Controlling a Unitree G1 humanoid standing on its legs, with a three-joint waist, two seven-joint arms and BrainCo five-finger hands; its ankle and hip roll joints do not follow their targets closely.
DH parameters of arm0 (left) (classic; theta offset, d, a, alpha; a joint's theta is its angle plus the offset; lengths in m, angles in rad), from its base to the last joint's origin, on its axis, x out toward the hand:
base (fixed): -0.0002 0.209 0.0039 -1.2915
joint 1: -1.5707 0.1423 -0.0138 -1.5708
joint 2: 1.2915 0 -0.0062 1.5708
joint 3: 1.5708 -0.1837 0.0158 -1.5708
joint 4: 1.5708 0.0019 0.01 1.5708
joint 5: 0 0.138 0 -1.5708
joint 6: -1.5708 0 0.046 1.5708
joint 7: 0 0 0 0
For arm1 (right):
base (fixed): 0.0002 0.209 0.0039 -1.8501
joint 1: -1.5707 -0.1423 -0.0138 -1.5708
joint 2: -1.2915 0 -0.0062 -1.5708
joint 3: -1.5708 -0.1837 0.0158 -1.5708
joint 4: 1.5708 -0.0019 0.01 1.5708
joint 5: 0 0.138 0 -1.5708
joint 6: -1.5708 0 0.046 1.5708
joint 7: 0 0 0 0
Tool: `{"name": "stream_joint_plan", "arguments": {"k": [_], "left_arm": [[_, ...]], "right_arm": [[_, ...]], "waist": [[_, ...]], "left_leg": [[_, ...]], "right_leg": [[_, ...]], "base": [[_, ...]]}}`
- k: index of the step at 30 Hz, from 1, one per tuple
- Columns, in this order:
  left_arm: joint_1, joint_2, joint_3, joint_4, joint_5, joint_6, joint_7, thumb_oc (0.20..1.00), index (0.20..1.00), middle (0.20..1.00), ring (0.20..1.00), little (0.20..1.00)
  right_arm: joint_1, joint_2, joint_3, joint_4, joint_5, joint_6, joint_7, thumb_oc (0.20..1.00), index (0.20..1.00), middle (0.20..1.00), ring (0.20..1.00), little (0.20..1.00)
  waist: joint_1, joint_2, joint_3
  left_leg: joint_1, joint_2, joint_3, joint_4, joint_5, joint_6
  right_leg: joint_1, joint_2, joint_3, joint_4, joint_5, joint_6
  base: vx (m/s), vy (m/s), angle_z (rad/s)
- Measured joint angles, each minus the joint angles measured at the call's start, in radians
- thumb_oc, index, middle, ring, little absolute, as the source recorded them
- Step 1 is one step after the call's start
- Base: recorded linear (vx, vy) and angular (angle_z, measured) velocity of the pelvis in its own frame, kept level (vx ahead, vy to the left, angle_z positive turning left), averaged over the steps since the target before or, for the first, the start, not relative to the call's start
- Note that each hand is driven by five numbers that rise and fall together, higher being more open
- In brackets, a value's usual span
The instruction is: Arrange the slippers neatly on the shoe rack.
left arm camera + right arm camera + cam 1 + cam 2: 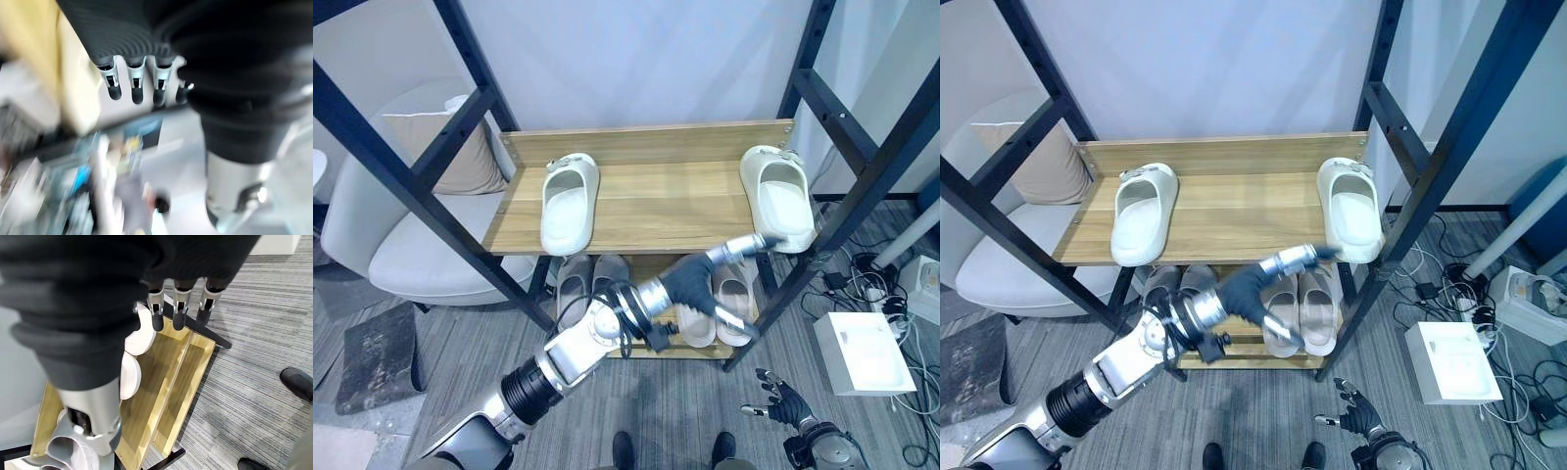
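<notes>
Two white slippers lie far apart on the wooden top shelf of the shoe rack: one at the left, one at the right end. My left hand reaches across in front of the rack. It is open, its straight fingers pointing up at the heel of the right slipper, just at the shelf's front edge. My right hand hangs low at the right over the floor, open and holding nothing. A grey pair and a beige pair fill the lower shelf.
Black frame posts cross in front of both ends of the rack. A pale armchair with a cushion stands to the left. A white box and cables lie on the floor at the right.
</notes>
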Motion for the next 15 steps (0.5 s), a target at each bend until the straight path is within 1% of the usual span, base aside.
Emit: {"name": "stream_joint_plan", "arguments": {"k": [1, 2, 3, 4, 5, 6, 7, 9, 10, 11, 14, 15], "left_arm": [[-0.001, 0.0, 0.045, -0.01, 0.001, -0.004, 0.023, 1.0, 1.0, 1.0, 1.0, 1.0], [-0.003, -0.002, 0.129, -0.012, 0.005, -0.023, 0.073, 1.0, 1.0, 1.0, 1.0, 1.0], [-0.002, 0.001, 0.164, -0.012, 0.021, -0.033, 0.103, 1.0, 1.0, 1.0, 1.0, 1.0], [-0.003, 0.009, 0.192, -0.013, 0.028, -0.04, 0.131, 1.0, 1.0, 1.0, 1.0, 1.0], [-0.005, 0.075, 0.24, 0.004, 0.131, -0.051, 0.196, 1.0, 1.0, 1.0, 1.0, 1.0], [-0.005, 0.105, 0.266, 0.015, 0.167, -0.051, 0.223, 1.0, 1.0, 1.0, 1.0, 1.0], [-0.007, 0.134, 0.284, 0.032, 0.218, -0.052, 0.26, 1.0, 1.0, 1.0, 1.0, 1.0], [-0.03, 0.217, 0.31, 0.096, 0.383, -0.042, 0.34, 1.0, 1.0, 1.0, 1.0, 1.0], [-0.036, 0.253, 0.309, 0.12, 0.461, -0.038, 0.376, 1.0, 1.0, 1.0, 1.0, 1.0], [-0.045, 0.286, 0.305, 0.146, 0.509, -0.032, 0.395, 1.0, 1.0, 1.0, 1.0, 1.0], [-0.067, 0.34, 0.291, 0.23, 0.699, 0.006, 0.471, 1.0, 1.0, 1.0, 1.0, 1.0], [-0.07, 0.35, 0.294, 0.249, 0.737, 0.025, 0.483, 1.0, 1.0, 1.0, 1.0, 1.0]], "right_arm": [[-0.001, 0.006, -0.003, 0.004, 0.0, 0.0, -0.004, 1.0, 1.0, 1.0, 1.0, 1.0], [0.0, 0.012, -0.002, 0.006, 0.0, 0.0, -0.011, 1.0, 1.0, 1.0, 1.0, 1.0], [-0.003, 0.017, 0.0, 0.008, 0.0, 0.001, -0.013, 1.0, 1.0, 1.0, 1.0, 1.0], [-0.005, 0.018, 0.0, 0.008, 0.0, 0.001, -0.014, 1.0, 1.0, 1.0, 1.0, 1.0], [-0.023, 0.022, 0.006, 0.025, 0.0, 0.001, -0.014, 1.0, 1.0, 1.0, 1.0, 1.0], [-0.027, 0.023, 0.001, 0.027, 0.0, 0.001, -0.017, 1.0, 1.0, 1.0, 1.0, 1.0], [-0.031, 0.023, 0.002, 0.032, 0.0, 0.001, -0.02, 1.0, 1.0, 1.0, 1.0, 1.0], [-0.038, 0.025, 0.001, 0.035, 0.0, 0.001, -0.022, 1.0, 1.0, 1.0, 1.0, 1.0], [-0.043, 0.027, 0.005, 0.036, 0.0, 0.001, -0.022, 1.0, 1.0, 1.0, 1.0, 1.0], [-0.046, 0.033, 0.003, 0.032, 0.0, -0.001, -0.024, 1.0, 1.0, 1.0, 1.0, 1.0], [-0.054, 0.04, 0.009, 0.031, 0.0, -0.003, -0.027, 1.0, 1.0, 1.0, 1.0, 1.0], [-0.055, 0.039, 0.008, 0.03, 0.0, -0.006, -0.028, 1.0, 1.0, 1.0, 1.0, 1.0]], "waist": [[-0.003, -0.001, 0.0], [0.003, 0.0, 0.0], [0.016, 0.001, 0.0], [0.022, 0.001, 0.0], [0.032, 0.001, 0.0], [0.031, 0.001, 0.001], [0.04, 0.001, 0.0], [0.051, -0.001, 0.001], [0.051, -0.002, 0.001], [0.051, -0.002, 0.001], [0.048, -0.001, 0.001], [0.045, -0.001, 0.001]], "left_leg": [[0.0, 0.0, -0.006, 0.0, 0.0, 0.0], [0.0, 0.0, -0.016, 0.0, 0.001, -0.001], [0.0, 0.0, -0.018, 0.0, 0.001, -0.001], [0.0, 0.0, -0.017, 0.0, 0.001, -0.001], [0.0, 0.0, -0.019, 0.0, 0.001, -0.002], [0.0, -0.001, -0.019, 0.0, 0.001, -0.002], [-0.001, -0.002, -0.023, 0.0, 0.001, -0.002], [-0.001, -0.002, -0.025, 0.0, 0.002, -0.002], [0.0, -0.003, -0.025, 0.0, 0.002, -0.002], [0.0, -0.003, -0.025, 0.0, 0.002, -0.002], [-0.001, -0.004, -0.019, 0.0, 0.002, -0.002], [-0.001, -0.004, -0.017, 0.0, 0.002, -0.002]], "right_leg": [[0.002, 0.0, -0.004, 0.0, 0.0, 0.0], [0.01, 0.001, -0.01, -0.001, -0.003, 0.0], [0.011, 0.001, -0.009, -0.001, -0.008, 0.007], [0.01, 0.001, -0.009, -0.004, -0.008, 0.007], [0.011, 0.001, -0.01, -0.005, -0.008, 0.007], [0.011, 0.001, -0.01, -0.005, -0.008, 0.007], [0.013, 0.0, -0.012, -0.005, -0.008, 0.007], [0.013, 0.0, -0.013, -0.005, -0.007, 0.006], [0.014, 0.0, -0.013, -0.005, -0.007, 0.005], [0.014, 0.0, -0.013, -0.005, -0.007, 0.005], [0.011, 0.0, -0.009, -0.005, 0.0, -0.004], [0.01, 0.0, -0.008, -0.005, 0.001, -0.004]], "base": [[0.02, -0.022, 0.28], [0.04, -0.034, 0.21], [0.04, -0.022, 0.13], [0.05, -0.024, 0.02], [0.03, -0.01, 0.0], [0.03, -0.007, 0.06], [0.01, 0.003, 0.04], [0.03, 0.003, 0.05], [0.04, 0.0, 0.03], [0.0, 0.0, 0.0], [0.02, 0.007, -0.04], [0.03, 0.011, -0.13]]}}
